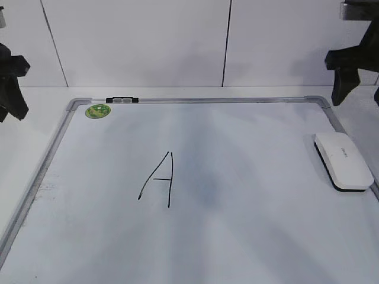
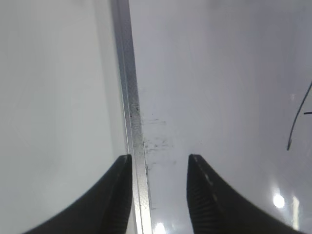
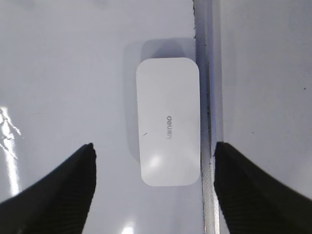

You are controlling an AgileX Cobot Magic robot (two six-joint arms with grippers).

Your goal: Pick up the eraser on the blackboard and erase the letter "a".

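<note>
The white eraser [image 1: 343,160] lies flat at the right edge of the whiteboard [image 1: 254,231], next to its grey frame. In the right wrist view the eraser [image 3: 168,122] sits below and between the fingers of my right gripper [image 3: 154,146], which is open, empty and held above it. My right gripper [image 1: 346,77] hangs at the upper right. My left gripper [image 1: 10,89] is open and empty above the board's left frame [image 2: 131,97], its fingers [image 2: 160,163] on either side of the rail. No lowercase "a" shows; only a capital "A" [image 1: 160,180] is drawn mid-board.
A round green magnet [image 1: 98,110] sits at the board's top left corner. A small black and grey clip [image 1: 121,100] is on the top rail. Faint smudges mark the board by the left frame [image 2: 156,139]. A white wall stands behind the board.
</note>
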